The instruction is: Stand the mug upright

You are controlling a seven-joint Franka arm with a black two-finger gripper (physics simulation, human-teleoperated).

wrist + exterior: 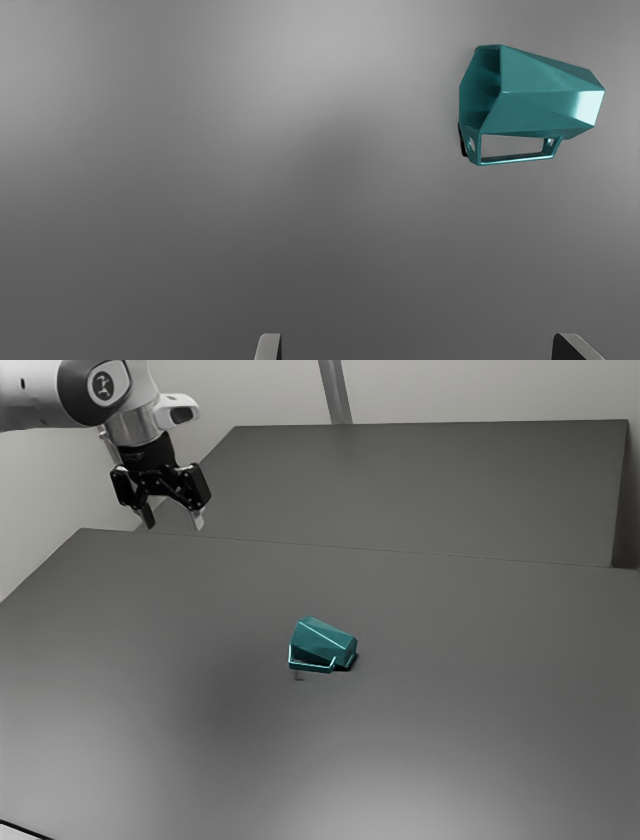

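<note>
Pincer [174,524] agape, mug [540,102] on side

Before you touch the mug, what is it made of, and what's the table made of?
The mug looks glossy, like glazed ceramic or hard plastic: one flat face has a bright white shine. I can't tell which.

The table looks smooth and satiny, maybe painted metal or laminate: it's plain grey with soft, blurry glows and no wood grain.

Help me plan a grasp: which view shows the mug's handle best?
The wrist view: there the handle stands out as an open loop, both ends joining the mug. The exterior view shows the handle smaller, with hardly any gap visible.
</note>
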